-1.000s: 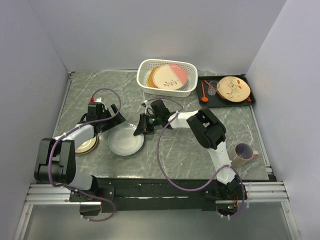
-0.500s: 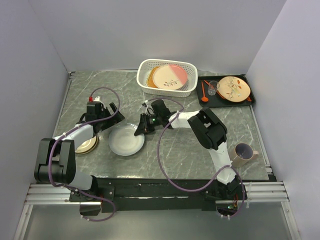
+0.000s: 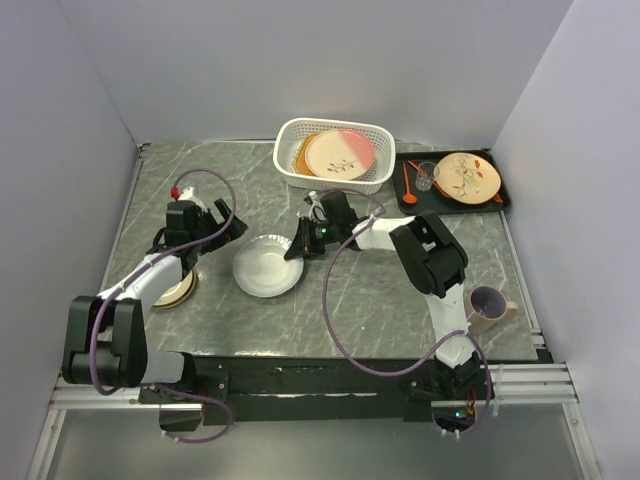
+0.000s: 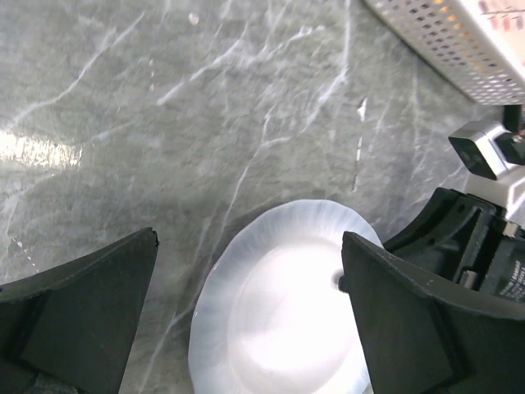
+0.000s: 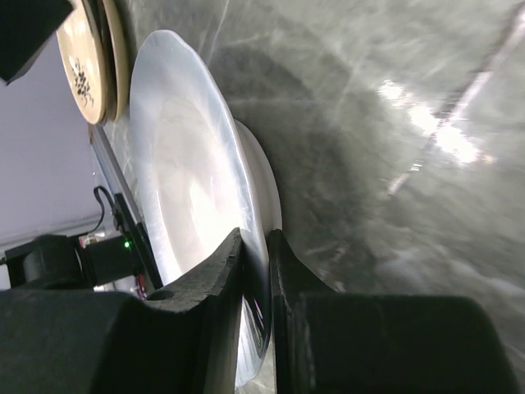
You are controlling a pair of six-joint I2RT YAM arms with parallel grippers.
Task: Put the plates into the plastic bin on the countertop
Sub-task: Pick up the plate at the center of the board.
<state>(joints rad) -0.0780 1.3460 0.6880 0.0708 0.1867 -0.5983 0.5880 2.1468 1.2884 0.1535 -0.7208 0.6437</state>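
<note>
The white plate (image 3: 266, 267) is sitting left of the table's middle, well short of the plastic bin (image 3: 330, 184) at the back. The right hand (image 3: 297, 248) is pinching its right rim between nearly closed fingers (image 5: 197, 287). The plate is tilting, and I cannot tell whether its far edge is touching the table (image 3: 380, 300).

It is round, shallow and glossy, with a faintly fluted rim and a raised foot ring. It is probably glazed ceramic, so it will be slick and heavy for a one-edge pinch. Doing this step well likely means keeping the pinch firm, raising the plate clear of the bin's lattice wall, and lowering it gently onto the stack.

The bin is white perforated plastic with rounded corners. It is holding a pink-and-cream sprig plate (image 3: 340, 153) over an orange plate (image 3: 302, 152).

The left hand (image 3: 222, 222) is hovering spread wide and empty, just left of the white plate. A tan plate (image 3: 172, 291) is lying under that arm on the polished, light-veined surface.
</note>
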